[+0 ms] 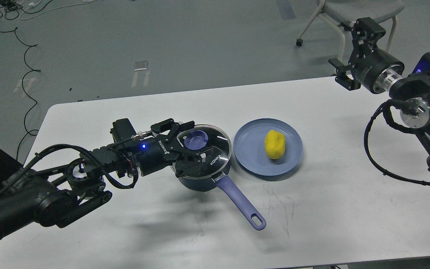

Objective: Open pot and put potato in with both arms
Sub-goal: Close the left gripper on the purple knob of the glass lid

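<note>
A dark pot (198, 182) with a purple handle (242, 204) stands mid-table, closed by a glass lid (217, 151) with a purple knob (196, 138). My left gripper (196, 141) is open, low over the lid, with one finger on each side of the knob. I cannot tell if the fingers touch it. A yellow potato (274, 144) lies on a blue plate (247, 155) just right of the pot. My right gripper (351, 50) is open and empty, raised above the table's far right corner.
The white table (330, 194) runs from the front edge to the back. A grey chair (353, 11) stands on the floor behind the right arm. Cables (24, 56) lie on the floor at the far left.
</note>
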Available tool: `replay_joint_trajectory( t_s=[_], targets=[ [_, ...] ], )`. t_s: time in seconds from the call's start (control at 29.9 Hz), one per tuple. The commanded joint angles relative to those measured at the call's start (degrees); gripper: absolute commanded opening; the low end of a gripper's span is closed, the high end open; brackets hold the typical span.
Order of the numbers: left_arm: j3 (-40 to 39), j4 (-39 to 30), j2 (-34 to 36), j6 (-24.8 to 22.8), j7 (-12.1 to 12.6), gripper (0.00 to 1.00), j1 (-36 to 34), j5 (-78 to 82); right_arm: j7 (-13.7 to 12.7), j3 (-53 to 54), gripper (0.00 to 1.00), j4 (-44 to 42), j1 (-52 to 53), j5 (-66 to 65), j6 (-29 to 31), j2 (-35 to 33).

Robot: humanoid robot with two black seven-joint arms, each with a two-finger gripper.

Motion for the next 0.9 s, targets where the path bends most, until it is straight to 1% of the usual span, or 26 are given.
replay_joint_trajectory(
  t_s=[0.0,0.5,0.6,0.87],
  targets=[
    [0.23,0.49,-0.62,0.0,-0.01,0.98,-0.11,0.02,0.0,-0.08,1.0,-0.01,0.0,0.04,0.09,0.01],
    [0.23,2.34,-2.38,0.0,-0.01,0.98,0.06,0.02,0.0,-0.08,1.0,-0.01,0.0,0.04,0.01,-0.08],
    [0.23,3.56,-3.08,0.0,-0.01,0.98,0.15,-0.07,0.0,-0.08,1.0,-0.01,0.0,0.04,0.01,-0.08],
    [0.14,5.06,-2.99,0.0,-0.01,0.97,-0.64,-0.51,0.09,-0.08,1.0,-0.01,0.0,0.04,0.01,-0.08]
  ],
)
